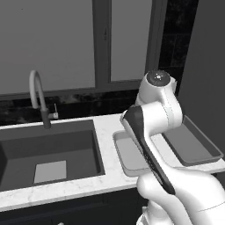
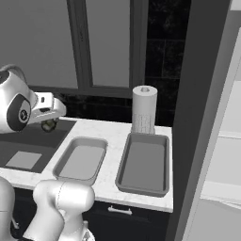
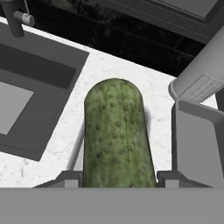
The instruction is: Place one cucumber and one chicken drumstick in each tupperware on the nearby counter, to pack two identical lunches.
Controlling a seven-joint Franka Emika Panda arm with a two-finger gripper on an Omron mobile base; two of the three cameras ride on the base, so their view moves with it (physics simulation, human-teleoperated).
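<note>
Cucumber (image 3: pixel 117 135) sits clamped between the gripper (image 3: pixel 119 177) fingers, above the counter (image 3: pixel 109 65) (smaller tupperware (image 2: pixel 81 161) below). Larger tupperware (image 2: pixel 143 164) lies just beside it; paper towel roll (image 2: pixel 143 109) stands behind, sink (image 1: pixel 48 154) alongside.

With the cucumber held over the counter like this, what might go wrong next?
The gripper holds the cucumber by one end, so it might tilt or slip. It hangs near the sink, over the smaller tupperware; an early release could drop it on the counter. The paper towel roll stands close to the larger tupperware.
</note>
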